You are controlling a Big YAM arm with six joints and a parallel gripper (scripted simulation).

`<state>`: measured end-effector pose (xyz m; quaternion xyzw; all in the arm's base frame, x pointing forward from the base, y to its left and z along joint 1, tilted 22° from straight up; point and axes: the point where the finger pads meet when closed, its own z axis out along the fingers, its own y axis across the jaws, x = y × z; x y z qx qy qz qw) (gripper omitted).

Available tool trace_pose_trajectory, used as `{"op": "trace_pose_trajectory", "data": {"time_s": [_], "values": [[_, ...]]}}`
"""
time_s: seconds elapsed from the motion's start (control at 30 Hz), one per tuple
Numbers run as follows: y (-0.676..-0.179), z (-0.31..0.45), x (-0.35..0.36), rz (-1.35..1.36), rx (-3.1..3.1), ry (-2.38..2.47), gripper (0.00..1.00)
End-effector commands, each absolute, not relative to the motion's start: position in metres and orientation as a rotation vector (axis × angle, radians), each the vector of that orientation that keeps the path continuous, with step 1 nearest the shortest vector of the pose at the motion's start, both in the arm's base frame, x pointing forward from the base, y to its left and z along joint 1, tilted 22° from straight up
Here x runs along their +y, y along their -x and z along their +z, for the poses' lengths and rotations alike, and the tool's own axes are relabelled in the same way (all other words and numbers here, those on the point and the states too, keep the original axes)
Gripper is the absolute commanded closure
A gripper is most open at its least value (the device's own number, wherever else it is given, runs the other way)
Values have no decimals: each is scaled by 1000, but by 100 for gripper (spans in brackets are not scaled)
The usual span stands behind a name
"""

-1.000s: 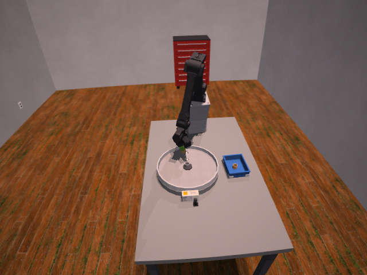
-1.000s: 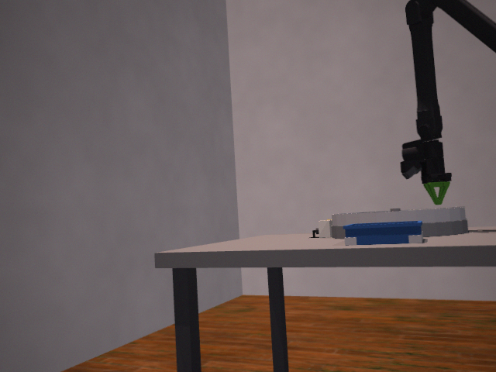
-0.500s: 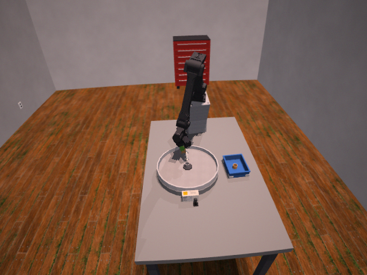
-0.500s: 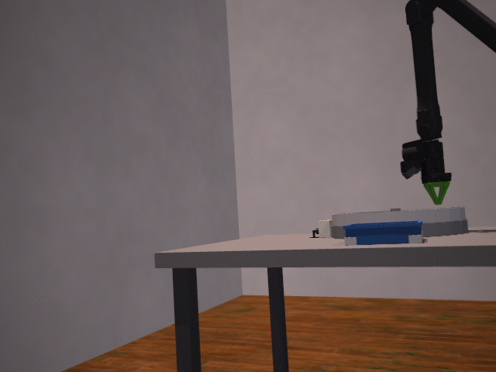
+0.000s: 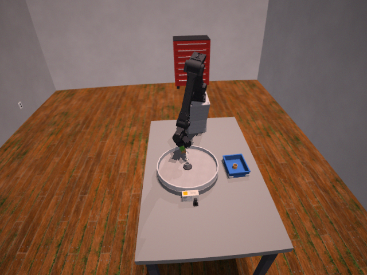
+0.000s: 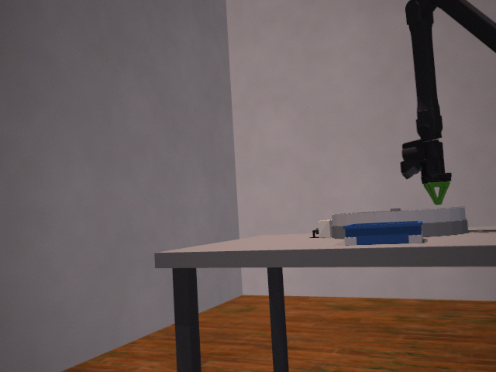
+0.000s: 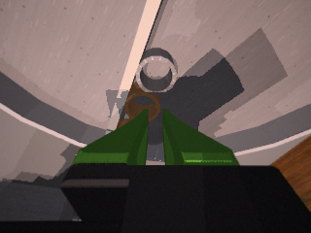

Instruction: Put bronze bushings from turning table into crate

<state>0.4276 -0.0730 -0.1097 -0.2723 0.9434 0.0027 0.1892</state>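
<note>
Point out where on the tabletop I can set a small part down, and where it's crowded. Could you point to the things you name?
Good spots: the near end, beyond the white box (image 5: 190,193) (image 6: 325,229) and small black piece (image 5: 195,202) (image 6: 315,232); also the strip between turning table (image 5: 202,188) (image 6: 444,228) and blue crate (image 5: 238,175) (image 6: 388,235), though narrower. Crowded: the turning table's far side, under the gripper (image 5: 182,149) (image 6: 438,203) (image 7: 155,116), with two bushings (image 7: 155,89) (image 7: 156,108).

Red drawer cab. (image 5: 191,62) by back wall; wall outlet (image 5: 20,105) at L.

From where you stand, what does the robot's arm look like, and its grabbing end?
One dark, almost black arm with chunky rounded joints and long smooth links. Its jaws are bright green, tapering wedges with a triangular cutout in the side. I can't make out any cables or markings.
</note>
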Motion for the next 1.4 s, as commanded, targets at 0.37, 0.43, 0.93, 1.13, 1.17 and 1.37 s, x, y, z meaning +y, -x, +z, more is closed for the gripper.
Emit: {"op": "trace_pose_trajectory", "data": {"time_s": [0.37,0.43,0.93,1.13,1.17,1.37], "values": [[-431,-106,-76,-4,2641,752,87],[-431,-106,-76,-4,2641,752,87],[-430,-107,-80,-6,2642,750,87],[-429,-108,-79,-4,2645,750,87],[-429,-108,-79,-4,2645,750,87],[-429,-108,-79,-4,2645,750,87]]}}
